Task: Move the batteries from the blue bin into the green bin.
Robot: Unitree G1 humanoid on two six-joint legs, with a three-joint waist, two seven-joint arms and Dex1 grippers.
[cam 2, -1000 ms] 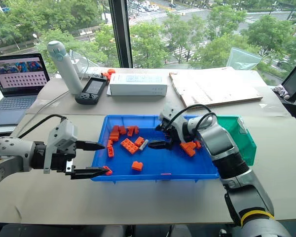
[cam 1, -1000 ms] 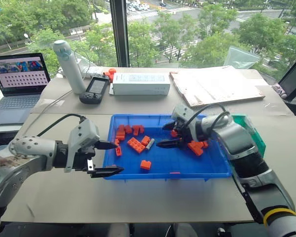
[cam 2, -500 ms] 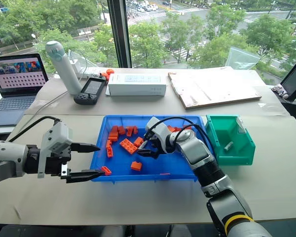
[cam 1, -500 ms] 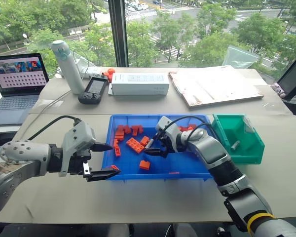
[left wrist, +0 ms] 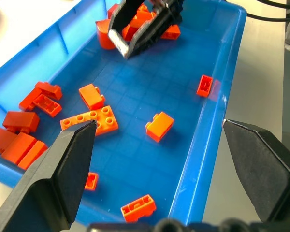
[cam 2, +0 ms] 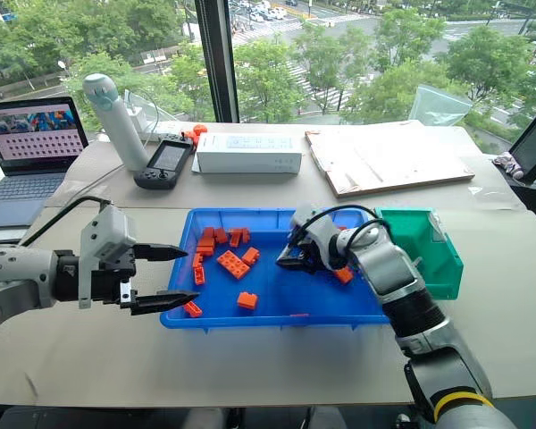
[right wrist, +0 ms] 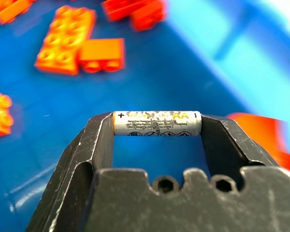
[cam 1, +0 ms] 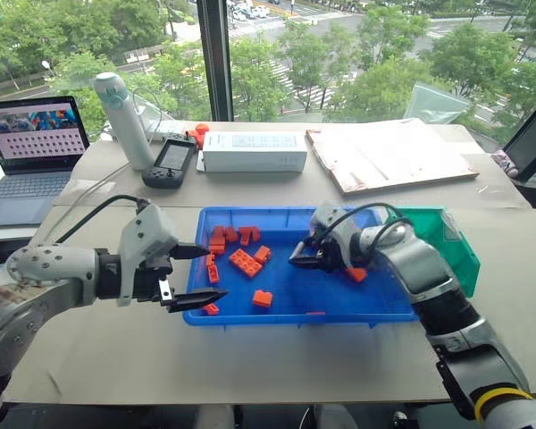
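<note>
Beige table (cam 1: 277,357) below a window carries the blue bin (cam 1: 295,308) at centre and the green bin (cam 2: 438,268) just beside its right end.

Right gripper (right wrist: 157,126) is above the right half of the blue bin, near the green bin. Its two fingers (right wrist: 94,140) clamp one battery (right wrist: 157,123) endwise, one finger at each end, with the battery spanning the gap between them, clear of the bin floor. The label on the battery reads "AA", and the plus mark sits at one end.

Left gripper (cam 1: 192,277) is at the left end of the blue bin, fingers spread wide and holding nothing, the tips just over the bin's near-left corner.

Orange bricks (cam 1: 244,261) lie scattered on the blue bin floor, mostly in its left half. Several more bricks lie beside the right gripper.

Behind the bins stand a laptop (cam 1: 36,143), a white box (cam 1: 255,152) and a handheld controller (cam 1: 171,163).
</note>
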